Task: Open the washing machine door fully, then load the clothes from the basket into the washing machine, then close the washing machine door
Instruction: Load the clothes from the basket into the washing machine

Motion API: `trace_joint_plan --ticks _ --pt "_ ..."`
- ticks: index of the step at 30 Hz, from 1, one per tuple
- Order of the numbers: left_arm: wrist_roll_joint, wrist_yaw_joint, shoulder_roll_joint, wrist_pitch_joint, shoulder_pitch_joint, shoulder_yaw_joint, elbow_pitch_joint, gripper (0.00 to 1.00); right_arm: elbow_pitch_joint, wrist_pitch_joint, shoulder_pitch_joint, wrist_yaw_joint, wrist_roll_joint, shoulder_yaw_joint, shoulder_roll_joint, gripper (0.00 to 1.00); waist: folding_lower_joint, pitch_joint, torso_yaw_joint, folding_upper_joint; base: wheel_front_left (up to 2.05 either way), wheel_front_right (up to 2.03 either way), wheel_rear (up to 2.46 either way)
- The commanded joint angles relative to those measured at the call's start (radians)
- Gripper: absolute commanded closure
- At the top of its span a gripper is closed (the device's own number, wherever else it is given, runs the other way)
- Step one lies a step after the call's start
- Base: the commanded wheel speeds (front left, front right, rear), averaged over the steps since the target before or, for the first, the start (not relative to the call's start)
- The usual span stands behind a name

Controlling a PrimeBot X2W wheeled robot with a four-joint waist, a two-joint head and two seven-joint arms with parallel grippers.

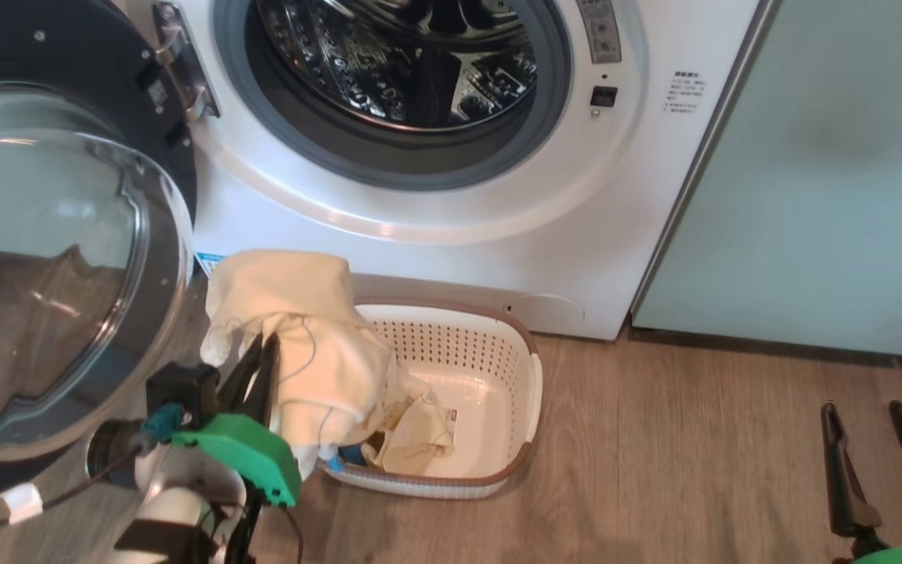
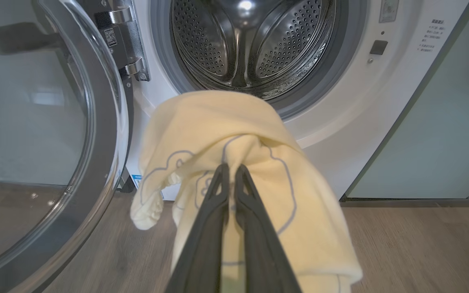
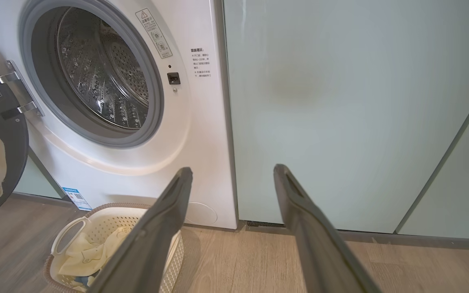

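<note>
Left tool (image 2: 231,167) pinched narrow on soft pale yellow garment (image 2: 218,122) with grey line drawings; cloth drapes over fingers, hanging at left end of basket (image 1: 528,384).
Basket: perforated cream plastic, brown rim, on wood floor (image 1: 654,470); holds crumpled yellow clothes (image 1: 416,439) and blue scrap (image 1: 351,456).
Washing machine door (image 1: 106,47) stands open: glossy black rim, bulging glass.
Perforated steel drum (image 2: 250,40) exposed.
Right tool (image 1: 864,407) spread wide, well apart from basket.
</note>
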Motion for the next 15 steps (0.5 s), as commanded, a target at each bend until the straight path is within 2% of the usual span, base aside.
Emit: trace_joint_plan --ticks 1,7,15 --pt "-0.006 0.003 0.021 -0.01 -0.086 0.043 -0.026 1.0 -0.031 -0.011 -0.047 -0.003 0.01 0.022 -0.017 0.0 0.0 0.02 -0.011 -0.0001 0.0 0.0 0.0" --pt "-0.011 -0.003 0.023 -0.009 -0.131 0.042 -0.005 1.0 -0.028 -0.021 -0.069 -0.003 0.017 0.029 -0.017 0.0 0.0 0.068 -0.035 -0.0001 0.0 0.0 0.0" --pt "-0.013 -0.01 0.032 -0.013 -0.246 0.049 0.041 1.0 -0.016 -0.048 -0.116 -0.003 0.024 0.036 -0.017 0.0 0.0 0.183 -0.084 -0.0001 0.0 0.0 0.0"
